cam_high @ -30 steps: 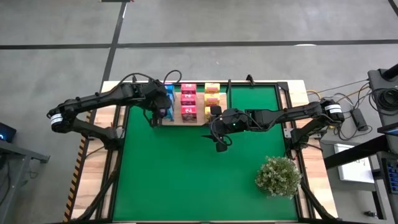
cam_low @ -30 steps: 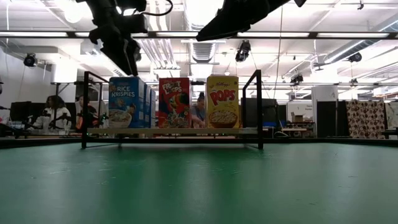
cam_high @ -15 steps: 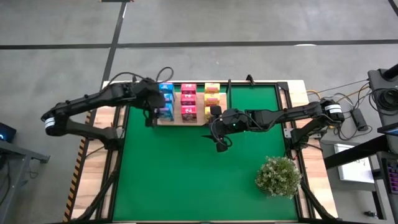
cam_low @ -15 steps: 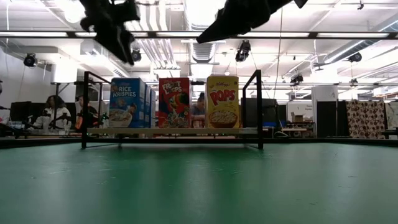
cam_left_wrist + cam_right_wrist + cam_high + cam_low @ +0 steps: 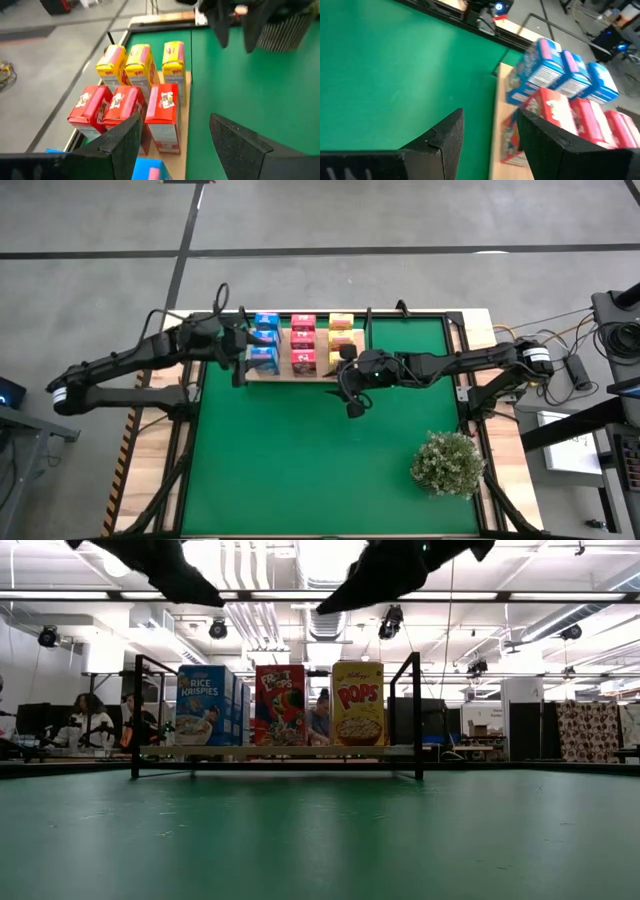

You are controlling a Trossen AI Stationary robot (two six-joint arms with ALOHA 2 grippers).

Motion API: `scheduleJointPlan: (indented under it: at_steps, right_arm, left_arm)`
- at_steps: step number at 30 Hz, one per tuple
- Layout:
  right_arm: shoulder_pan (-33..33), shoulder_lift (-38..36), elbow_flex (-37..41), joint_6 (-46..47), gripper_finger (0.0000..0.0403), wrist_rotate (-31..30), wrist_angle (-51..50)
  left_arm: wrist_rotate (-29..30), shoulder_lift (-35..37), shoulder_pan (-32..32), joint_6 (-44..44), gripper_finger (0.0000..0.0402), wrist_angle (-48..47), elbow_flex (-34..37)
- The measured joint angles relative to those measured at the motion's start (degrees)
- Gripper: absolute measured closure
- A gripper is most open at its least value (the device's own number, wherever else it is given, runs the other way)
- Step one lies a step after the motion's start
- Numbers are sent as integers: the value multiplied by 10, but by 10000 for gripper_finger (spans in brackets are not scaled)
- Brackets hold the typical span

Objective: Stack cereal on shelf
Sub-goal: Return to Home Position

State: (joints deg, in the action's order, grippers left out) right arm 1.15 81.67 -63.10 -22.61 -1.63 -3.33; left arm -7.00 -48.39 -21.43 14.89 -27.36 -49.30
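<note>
Light-wood shelf (image 5: 290,376): lay at green mat's (image 5: 300,470) far edge.
Cereal (image 5: 303,345): nine cartons stood on it in blue, pink-red and yellow rows.
Left gripper (image 5: 175,125): hung spread, empty, beside blue row.
Right gripper (image 5: 489,115): hung spread, empty, near yellow row.

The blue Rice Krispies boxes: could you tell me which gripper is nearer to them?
Left. The left gripper hangs beside the Rice Krispies boxes; the right gripper is past the Corn Pops boxes.

Two slim, black, jointed arms, the left arm (image 5: 130,362) and the right arm (image 5: 470,361), each wear a white band (image 5: 62,394) at the joint farthest from the gripper. A thin black cable (image 5: 220,292) loops up just behind the left gripper (image 5: 175,122), whose matte black fingers (image 5: 122,145) are broad bevelled wedges; the right gripper (image 5: 490,112) has the same.
</note>
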Motion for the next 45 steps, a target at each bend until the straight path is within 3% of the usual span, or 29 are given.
scheduleJointPlan:
  at_steps: [8, 13, 23, 29, 41, 45]
  right_arm:
    - [37, -25, 57, -6, 229, 4, 64]
    - [56, -79, 119, -9, 229, 7, 112]
    - [78, -246, 262, -17, 229, 95, 213]
    - [78, -340, 326, -28, 229, 98, 239]
    - [78, -475, 398, -47, 229, 113, 252]
    - [78, -500, 410, -55, 229, 161, 251]
  left_arm:
    - [-56, 73, 0, -31, 184, 154, 122]
    - [-56, 109, 0, -53, 184, 213, 168]
    - [-57, 158, 0, -86, 184, 230, 250]
    - [-57, 176, 0, -98, 184, 253, 282]
    - [-105, 259, 0, -130, 184, 243, 316]
    - [-105, 303, 0, -131, 184, 229, 322]
